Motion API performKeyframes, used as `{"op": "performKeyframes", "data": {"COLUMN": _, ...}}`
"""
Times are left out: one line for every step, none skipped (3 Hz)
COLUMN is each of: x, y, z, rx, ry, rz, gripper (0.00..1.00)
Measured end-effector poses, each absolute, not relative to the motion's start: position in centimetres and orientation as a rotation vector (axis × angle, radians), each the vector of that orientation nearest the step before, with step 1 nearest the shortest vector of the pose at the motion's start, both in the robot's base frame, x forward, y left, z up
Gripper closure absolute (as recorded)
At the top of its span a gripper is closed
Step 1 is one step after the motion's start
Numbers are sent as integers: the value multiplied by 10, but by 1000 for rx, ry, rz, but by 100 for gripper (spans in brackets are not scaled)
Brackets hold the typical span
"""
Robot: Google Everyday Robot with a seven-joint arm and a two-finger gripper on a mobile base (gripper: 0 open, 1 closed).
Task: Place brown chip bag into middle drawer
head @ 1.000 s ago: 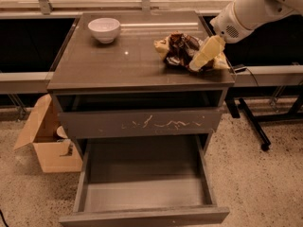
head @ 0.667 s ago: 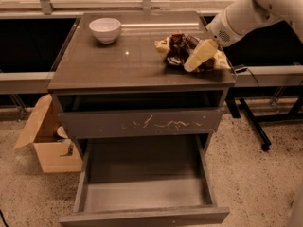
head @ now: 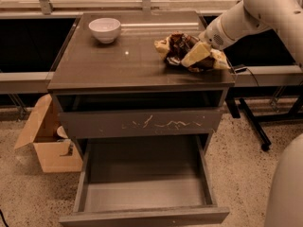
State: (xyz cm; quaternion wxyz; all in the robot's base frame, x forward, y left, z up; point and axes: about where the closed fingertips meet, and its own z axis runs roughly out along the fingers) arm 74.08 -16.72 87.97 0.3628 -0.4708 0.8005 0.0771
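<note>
Gripper [head: 196, 56] on brown chip bag [head: 176, 45], worktop [head: 118, 67] 3 o'clock (grip: can't tell). Middle drawer [head: 142, 195] open, 6 o'clock.

We see a small white ceramic bowl [head: 104, 30] standing upright in the upper left of the frame, on the far left part of a smooth dark grey-brown cabinet top [head: 109, 67]. Below that top, across the middle of the frame, runs a grey drawer front with pale scratch marks [head: 142, 123]. At the left edge an open brown cardboard box [head: 49, 148] sits on the speckled beige floor [head: 246, 174], just beside the cabinet. At the right we note a black metal stand leg [head: 253, 124]. The gripper [head: 196, 55] is in the upper right, over the right part of the top.
</note>
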Motion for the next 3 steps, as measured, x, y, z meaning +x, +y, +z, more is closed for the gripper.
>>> {"op": "performKeyframes", "data": {"x": 745, "y": -168, "z": 874, "rx": -1204, "ry": 2057, "rz": 207, "gripper": 50}}
{"op": "performKeyframes", "data": {"x": 724, "y": -167, "z": 895, "rx": -1214, "ry": 1971, "rz": 202, "gripper": 73}}
{"op": "performKeyframes", "data": {"x": 667, "y": -152, "z": 933, "rx": -1270, "ry": 1829, "rz": 210, "gripper": 96}}
